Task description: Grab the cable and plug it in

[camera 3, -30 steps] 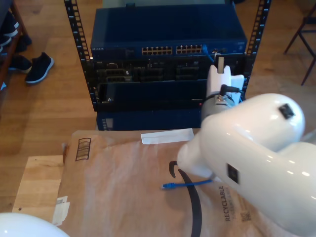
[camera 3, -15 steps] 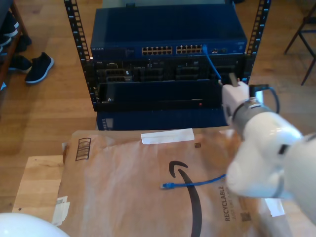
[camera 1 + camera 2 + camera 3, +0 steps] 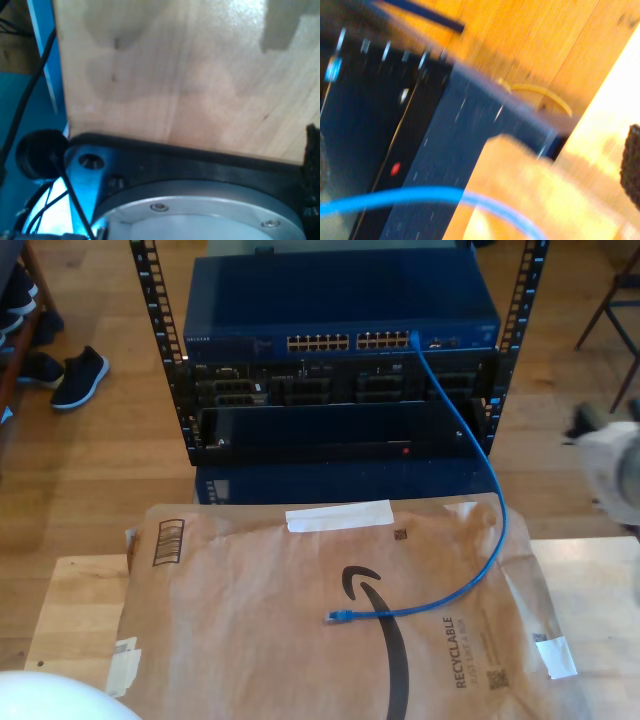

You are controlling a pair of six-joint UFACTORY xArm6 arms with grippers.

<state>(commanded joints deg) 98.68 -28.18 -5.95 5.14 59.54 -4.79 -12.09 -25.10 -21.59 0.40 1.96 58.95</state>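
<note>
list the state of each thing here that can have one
cable: one end plugged into a port on the network switch, the other plug lying loose on the paper bag
paper bag: lying flat on the wooden table
network switch: mounted in the rack

One arm [image 3: 612, 468] is just a blurry white shape at the exterior view's right edge, sitting up off the worktop, and I can't tell whether its hand is open or closed. Another white rounded arm part [image 3: 45, 698] pokes in at that view's bottom-left corner.
</note>
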